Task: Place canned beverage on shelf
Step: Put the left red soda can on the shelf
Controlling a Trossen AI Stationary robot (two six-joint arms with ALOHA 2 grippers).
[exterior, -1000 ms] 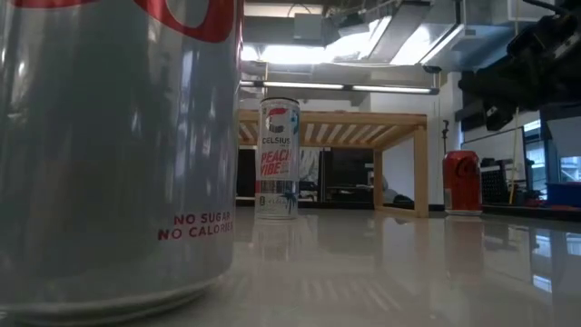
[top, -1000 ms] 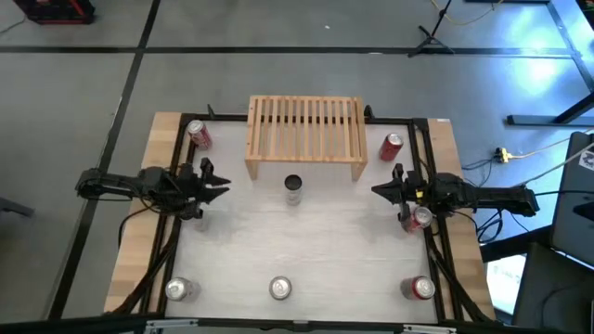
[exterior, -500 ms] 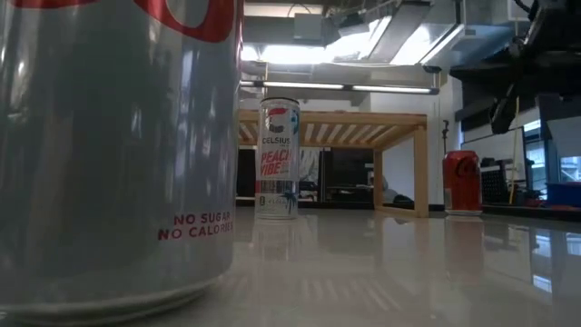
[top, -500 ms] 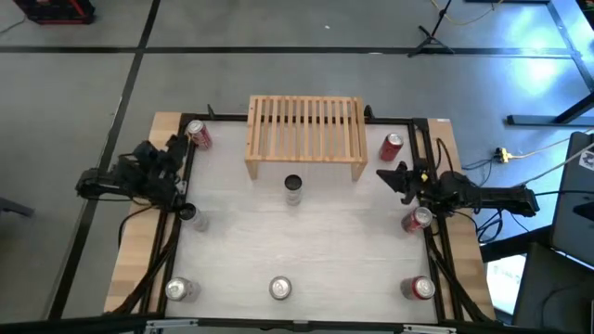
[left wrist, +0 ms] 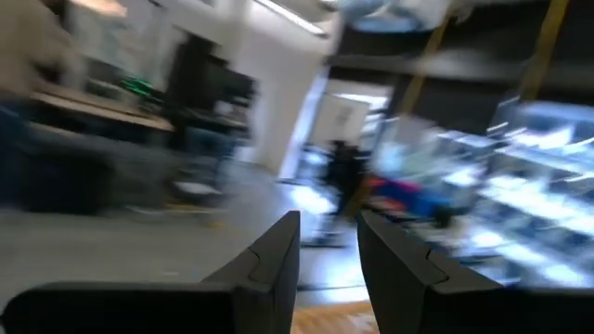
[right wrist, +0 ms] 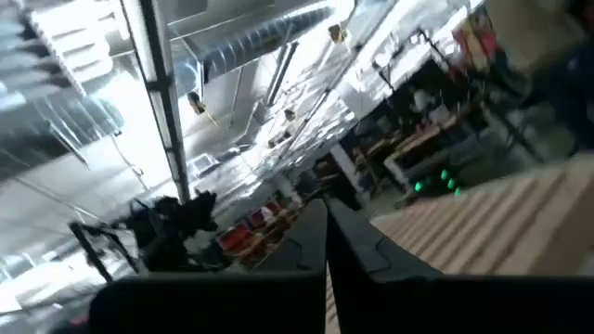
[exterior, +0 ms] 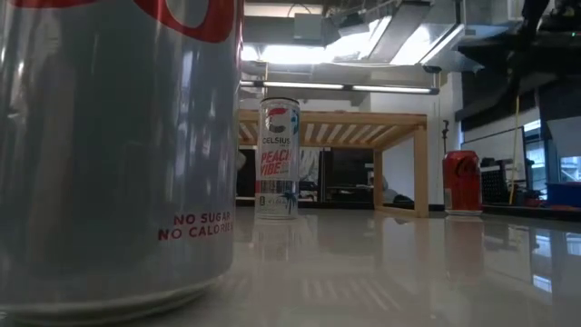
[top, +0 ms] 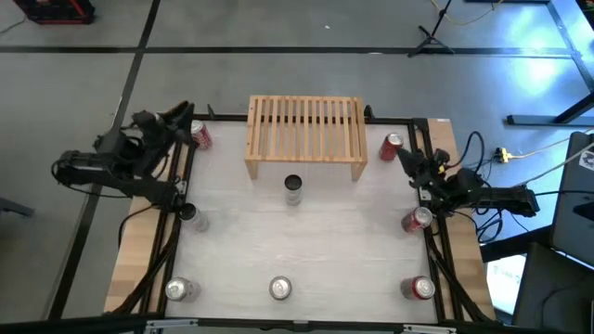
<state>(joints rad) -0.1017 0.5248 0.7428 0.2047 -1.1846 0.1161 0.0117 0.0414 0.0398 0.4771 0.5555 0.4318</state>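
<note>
The light-wood slatted shelf (top: 304, 137) stands at the table's far middle; the low view shows it on its side legs (exterior: 399, 123). A slim white can (top: 293, 190) stands upright just in front of it, also in the low view (exterior: 278, 159). My left gripper (top: 183, 118) is raised at the far left, beside a red can (top: 199, 134). It is tipped up toward the room, its fingers (left wrist: 329, 223) a little apart and empty. My right gripper (top: 403, 154) is raised at the far right near a red can (top: 392, 147). Its fingers (right wrist: 326, 206) are shut and empty.
More cans stand on the table: silver ones at the left (top: 192, 217), front left (top: 176, 289) and front middle (top: 279, 289), and red ones at the right (top: 416, 220) and front right (top: 420, 289). One can fills the low view's left (exterior: 118, 136). Dark frame rails run along both sides.
My left gripper has swung from the table's left middle toward the far left corner and tipped up. My right gripper has drawn back toward the far right edge and tipped up. The cans and the shelf have stayed where they were.
</note>
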